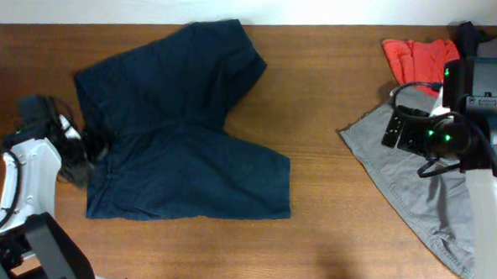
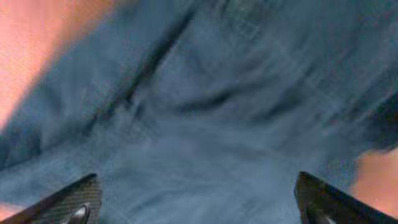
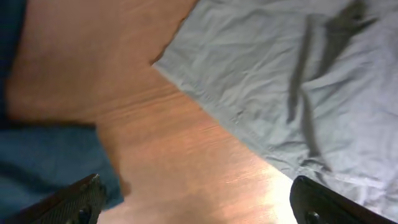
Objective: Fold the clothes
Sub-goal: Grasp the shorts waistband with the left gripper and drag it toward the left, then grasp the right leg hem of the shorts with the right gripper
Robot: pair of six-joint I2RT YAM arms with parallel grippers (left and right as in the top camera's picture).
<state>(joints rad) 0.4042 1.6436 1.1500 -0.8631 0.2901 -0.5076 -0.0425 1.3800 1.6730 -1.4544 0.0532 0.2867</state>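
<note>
The pair of plain dark navy blue fabric shorts (image 1: 173,145) lies spread flat on the left half of the brown wooden table (image 1: 335,84). One wide leg points toward the far edge, the other toward the right, and the waistband sits at the left side. The left gripper (image 2: 198,208) is at that waistband, its fingers spread wide over the cloth and clamped on nothing. The right gripper (image 3: 202,205) is also spread apart and holds nothing. It hangs over the large crumpled light grey garment (image 1: 414,189), with the small red-orange garment (image 1: 416,58) behind it. If the left fingers close here, they may pinch only the top layer or bunch the waistband, so the fold would drag askew. The right arm could snag the grey cloth beneath it. The left wrist view is blurred, so contact with the fabric cannot be judged. The overhead view hides the waistband edge under the arm and cuts off the grey garment.
</note>
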